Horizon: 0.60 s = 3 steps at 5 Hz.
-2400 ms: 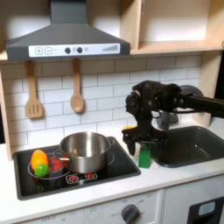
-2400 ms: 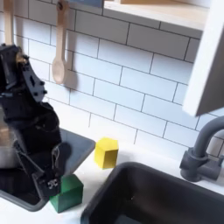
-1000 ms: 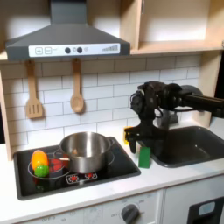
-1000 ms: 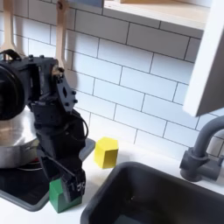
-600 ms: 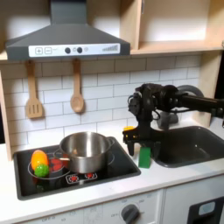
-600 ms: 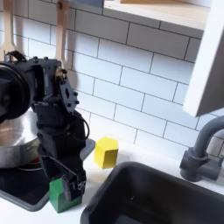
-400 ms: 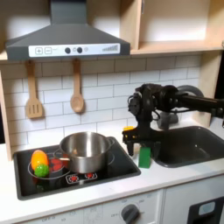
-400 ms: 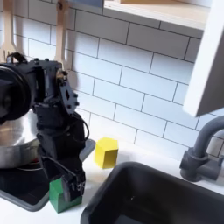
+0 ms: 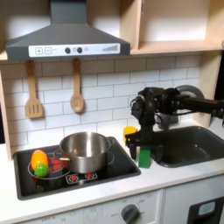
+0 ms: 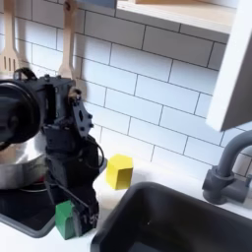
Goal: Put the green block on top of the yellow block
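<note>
- One white counter (image 9: 166, 179) carries a toy kitchen set before a white tiled wall.
- One dark sink (image 9: 194, 144) lies at the first exterior view's right; in the second exterior view one grey tap (image 10: 224, 177) stands at its far edge.
- One black hob (image 9: 105, 168) sits at the first exterior view's left.
- One black arm (image 9: 188, 103) reaches in from the first exterior view's right, bends at a bulky wrist and points straight down between hob and sink.
- One steel pot (image 9: 85, 150) stands on the hob.
- Two wooden utensils hang on the wall: a slotted spatula (image 9: 33, 92) and a spoon (image 9: 77, 87).
- One claw (image 10: 73, 209) points down at the counter, its fingers (image 10: 87, 213) open around the green block.
- Two rounded toy foods, one orange-yellow and one green, lie on the hob, left of the pot in the first exterior view.
- One green block (image 10: 66, 219) sits low at the hob's edge, between the claw's open fingers; whether it touches the counter I cannot tell.
- One yellow block (image 10: 119, 170) rests on the counter near the wall, apart from the green block, behind it and to the second exterior view's right.
</note>
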### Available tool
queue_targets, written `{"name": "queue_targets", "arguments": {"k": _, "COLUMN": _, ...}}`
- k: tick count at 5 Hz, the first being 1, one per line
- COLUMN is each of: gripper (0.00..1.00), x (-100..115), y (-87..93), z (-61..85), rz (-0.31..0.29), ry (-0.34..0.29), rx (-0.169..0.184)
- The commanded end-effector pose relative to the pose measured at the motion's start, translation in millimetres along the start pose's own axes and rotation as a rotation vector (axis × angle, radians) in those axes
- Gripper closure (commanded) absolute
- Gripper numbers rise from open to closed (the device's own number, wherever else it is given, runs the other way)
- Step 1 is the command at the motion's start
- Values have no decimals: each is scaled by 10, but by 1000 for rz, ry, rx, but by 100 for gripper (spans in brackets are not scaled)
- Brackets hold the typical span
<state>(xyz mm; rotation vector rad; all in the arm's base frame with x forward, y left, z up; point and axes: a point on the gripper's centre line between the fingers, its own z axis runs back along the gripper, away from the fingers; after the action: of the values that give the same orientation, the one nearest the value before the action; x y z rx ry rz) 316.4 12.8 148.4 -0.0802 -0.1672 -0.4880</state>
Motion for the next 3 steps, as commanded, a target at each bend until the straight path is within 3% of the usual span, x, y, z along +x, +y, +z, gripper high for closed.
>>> {"name": "queue_targets", "arguments": {"k": 1, "gripper": 0, "x": -21, "y": -66, "z": -101, "rz": -9, "ry": 18, "rx": 11}}
{"name": "queue_targets", "arguments": {"k": 2, "gripper": 44, "x": -30, "y": -37, "z": -124, "rz": 3, "ry": 17, "rx": 19}}
{"name": "queue_targets", "arguments": {"k": 3, "gripper": 100, "x": -19, "y": -13, "z": -104, "rz": 6, "ry": 13, "rx": 26}}
